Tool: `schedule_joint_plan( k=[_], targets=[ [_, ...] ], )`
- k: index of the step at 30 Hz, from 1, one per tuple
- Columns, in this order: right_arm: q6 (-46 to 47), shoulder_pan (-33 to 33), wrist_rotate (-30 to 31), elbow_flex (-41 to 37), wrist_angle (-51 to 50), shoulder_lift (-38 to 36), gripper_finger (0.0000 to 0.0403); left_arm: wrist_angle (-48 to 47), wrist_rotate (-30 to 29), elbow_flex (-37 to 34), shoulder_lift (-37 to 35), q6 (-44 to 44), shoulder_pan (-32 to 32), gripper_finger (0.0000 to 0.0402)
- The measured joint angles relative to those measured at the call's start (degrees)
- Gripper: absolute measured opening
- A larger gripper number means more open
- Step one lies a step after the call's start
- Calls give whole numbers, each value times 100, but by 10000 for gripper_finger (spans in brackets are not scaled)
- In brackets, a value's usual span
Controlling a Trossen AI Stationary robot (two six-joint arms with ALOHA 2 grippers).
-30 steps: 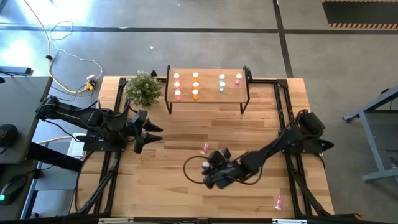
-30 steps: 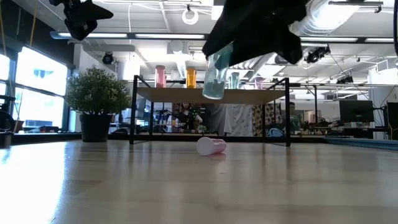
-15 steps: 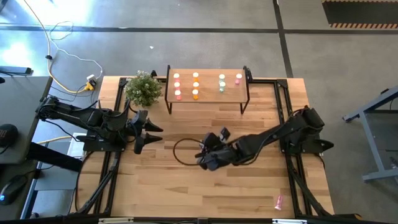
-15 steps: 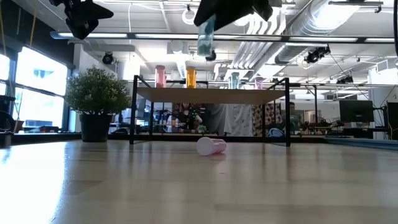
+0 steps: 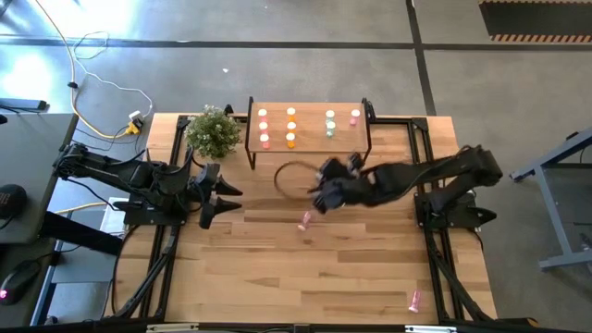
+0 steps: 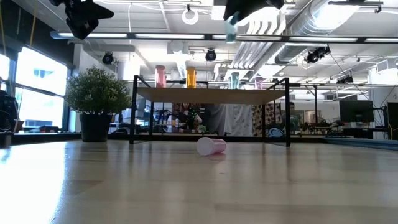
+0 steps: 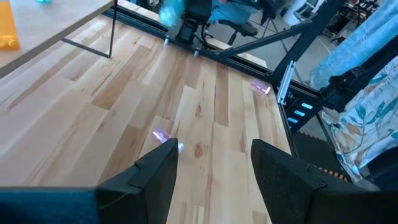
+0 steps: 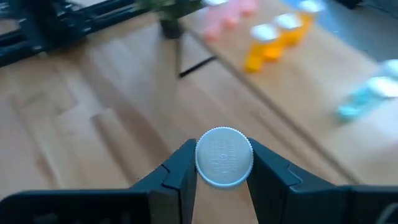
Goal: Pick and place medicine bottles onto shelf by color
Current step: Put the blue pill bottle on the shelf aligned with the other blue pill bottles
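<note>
The shelf (image 5: 307,129) stands at the table's far edge with pink, orange, pale green and pink medicine bottles (image 5: 290,127) upright on it in rows. My right gripper (image 5: 326,192) hovers in front of the shelf, high above the table, shut on a pale green bottle (image 6: 231,28). One pink bottle (image 5: 304,220) lies on its side on the table just nearer than that gripper. Another pink bottle (image 5: 413,298) lies at the near right. My left gripper (image 5: 227,197) waits open at the table's left, with nothing between its fingers (image 7: 161,177). My right gripper pinches the pale green bottle between its two fingers, at the sides just below its white cap (image 8: 224,157). The fingers slant down toward the shelf from the table's right. The bottle hangs roughly upright below them (image 6: 231,31), lifted well clear of the table.
A potted plant (image 5: 214,131) stands left of the shelf at the far edge. Black frame rails (image 5: 435,231) run along the table's left and right sides. Bare wooden table (image 5: 277,277) lies between the arms and toward the near edge.
My right gripper has risen and swung from the near middle of the table toward the far edge and the shelf, tipping less steeply downward. The pale green bottle has gone with it, held all the while, and now hangs above shelf height.
</note>
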Motion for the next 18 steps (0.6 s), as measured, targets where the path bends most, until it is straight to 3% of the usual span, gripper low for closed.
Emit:
schedule_joint_plan(
  k=[12, 18],
  targets=[
    [-1087, -1451, -329, 0, -559, -1500, 106, 13, -20, 0, 0, -15, 220, 195],
    [-1693, -2322, -1172, -2, -540, -1524, 106, 15, -18, 0, 0, -17, 358, 195]
  ],
)
